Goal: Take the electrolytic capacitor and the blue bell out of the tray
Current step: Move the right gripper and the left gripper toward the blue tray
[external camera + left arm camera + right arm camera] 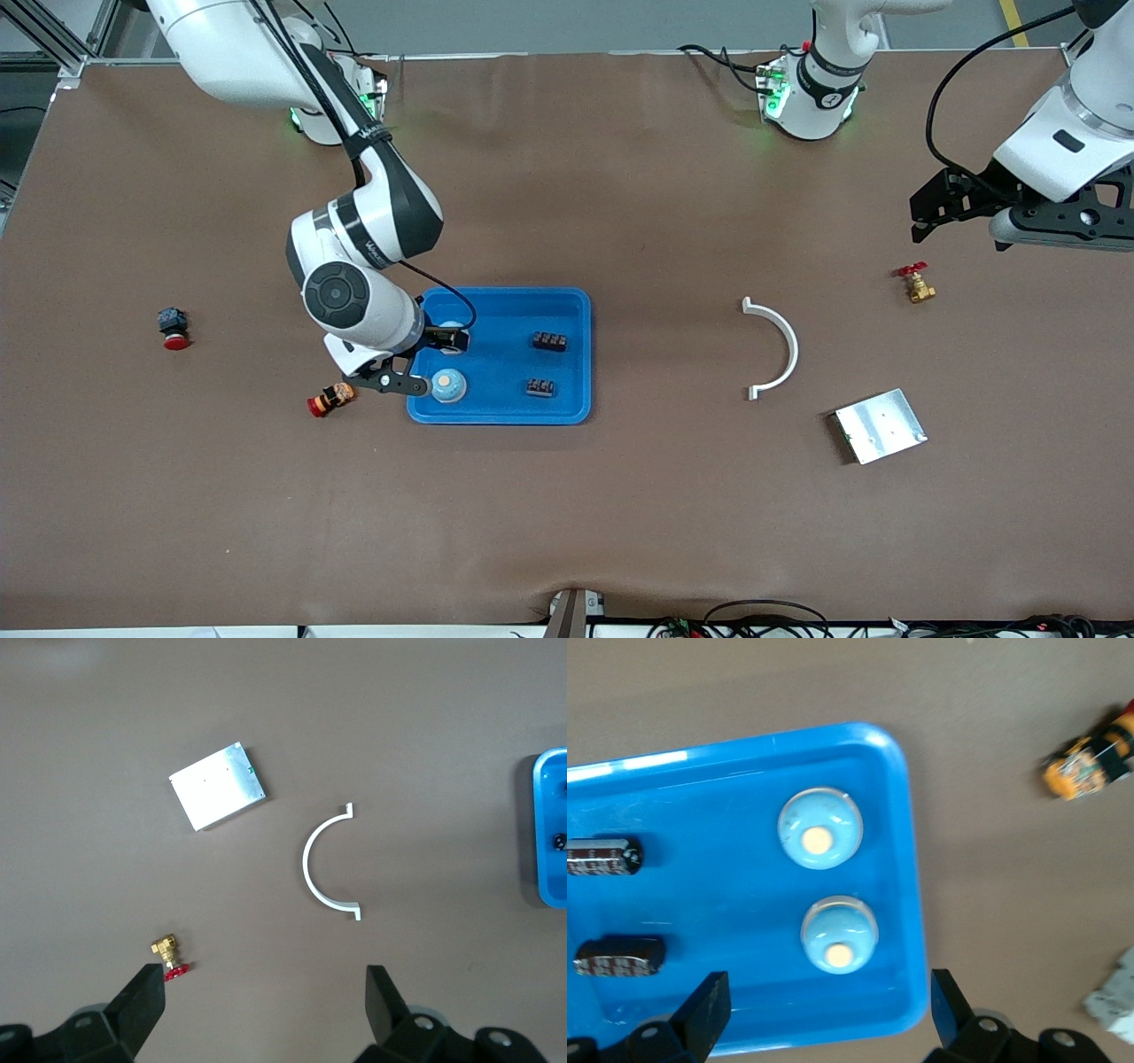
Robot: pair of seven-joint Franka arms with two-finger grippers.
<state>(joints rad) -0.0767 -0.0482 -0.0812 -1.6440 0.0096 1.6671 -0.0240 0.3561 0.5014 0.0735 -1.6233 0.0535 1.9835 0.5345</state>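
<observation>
A blue tray [567,306] is seen on the brown tabletop [620,514], toward the right arm's end. Two blue bells [819,829] [839,934] are lying in it at the end nearest the right arm's end of the tabletop, and two black capacitors [602,856] [620,956] at its other end (all four apart from one another). The right end effector [824,1010] is held over the bells with fingers spread and nothing gripped.

The left end effector [266,1005] is held open and empty above a brass valve with a red handle [915,283]; this arm is waiting. A white half-ring [775,347] and a metal plate [880,425] are lying between valve and tray.

Just beside the tray, an orange-and-red cylindrical part [330,400] is noted; a red-capped push button [174,328] lies well apart.
</observation>
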